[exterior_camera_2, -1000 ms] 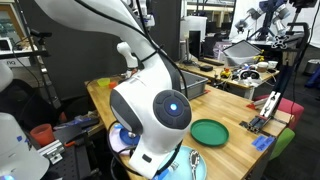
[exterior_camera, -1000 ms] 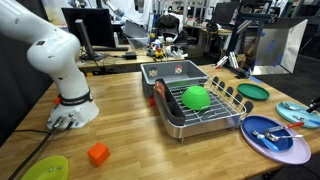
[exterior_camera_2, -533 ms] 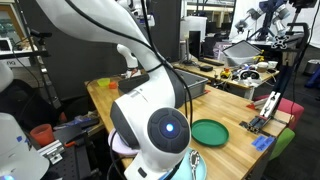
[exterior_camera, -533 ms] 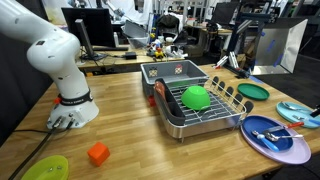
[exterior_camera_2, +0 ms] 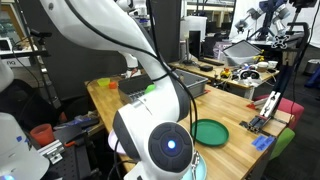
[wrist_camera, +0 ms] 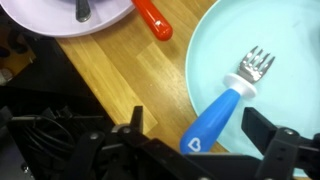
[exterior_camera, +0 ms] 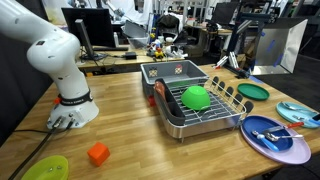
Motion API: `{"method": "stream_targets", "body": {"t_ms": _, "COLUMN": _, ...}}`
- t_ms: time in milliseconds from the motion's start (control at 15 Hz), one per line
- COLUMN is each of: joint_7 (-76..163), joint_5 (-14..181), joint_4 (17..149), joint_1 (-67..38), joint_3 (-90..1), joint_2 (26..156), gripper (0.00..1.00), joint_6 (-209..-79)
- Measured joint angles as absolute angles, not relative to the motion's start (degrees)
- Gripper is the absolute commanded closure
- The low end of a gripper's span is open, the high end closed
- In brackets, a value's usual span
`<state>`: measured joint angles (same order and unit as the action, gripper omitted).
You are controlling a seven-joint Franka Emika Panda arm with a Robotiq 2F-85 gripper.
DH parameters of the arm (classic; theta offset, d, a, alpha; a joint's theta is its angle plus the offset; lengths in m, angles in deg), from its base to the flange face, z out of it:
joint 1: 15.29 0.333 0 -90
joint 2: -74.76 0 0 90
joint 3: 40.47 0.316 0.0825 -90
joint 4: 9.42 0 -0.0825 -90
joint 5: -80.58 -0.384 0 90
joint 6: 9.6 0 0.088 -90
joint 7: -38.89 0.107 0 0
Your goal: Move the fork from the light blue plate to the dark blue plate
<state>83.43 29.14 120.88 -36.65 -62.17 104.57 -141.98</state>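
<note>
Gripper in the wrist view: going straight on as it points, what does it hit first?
Most likely the blue handle of the fork, lying on the light blue plate in line with the open gripper; depth is unclear.

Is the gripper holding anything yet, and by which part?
Nothing is held. The gripper has its jaws open over the fork, which lies free on the light blue plate.

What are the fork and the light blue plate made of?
The fork looks like dull grey metal tines on a smooth blue handle, probably plastic. The light blue plate seems to be matte plastic: even colour, soft sheen.
</note>
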Motion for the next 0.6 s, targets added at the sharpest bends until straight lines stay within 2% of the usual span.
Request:
{"method": "stream_targets", "body": {"t_ms": 67, "joint_7": 83.91, "joint_5": 29.14, "joint_4": 120.78, "joint_1": -36.65, "joint_3": -62.14, "joint_2": 104.73, "gripper": 0.24, "joint_6": -141.97}}
{"method": "stream_targets", "body": {"t_ms": 200, "joint_7": 84.73, "joint_5": 29.14, "joint_4": 120.50, "joint_1": -36.64, "joint_3": -62.12, "joint_2": 105.18, "gripper": 0.27, "joint_6": -141.96}}
{"method": "stream_targets", "body": {"t_ms": 333, "joint_7": 85.45, "joint_5": 29.14, "joint_4": 120.28, "joint_1": -36.64, "joint_3": -62.11, "joint_2": 105.52, "gripper": 0.19, "joint_6": -141.94}}
{"method": "stream_targets", "body": {"t_ms": 600, "joint_7": 86.13, "joint_5": 29.14, "joint_4": 120.22, "joint_1": -36.63, "joint_3": -61.93, "joint_2": 105.65, "gripper": 0.16, "joint_6": -141.91}}
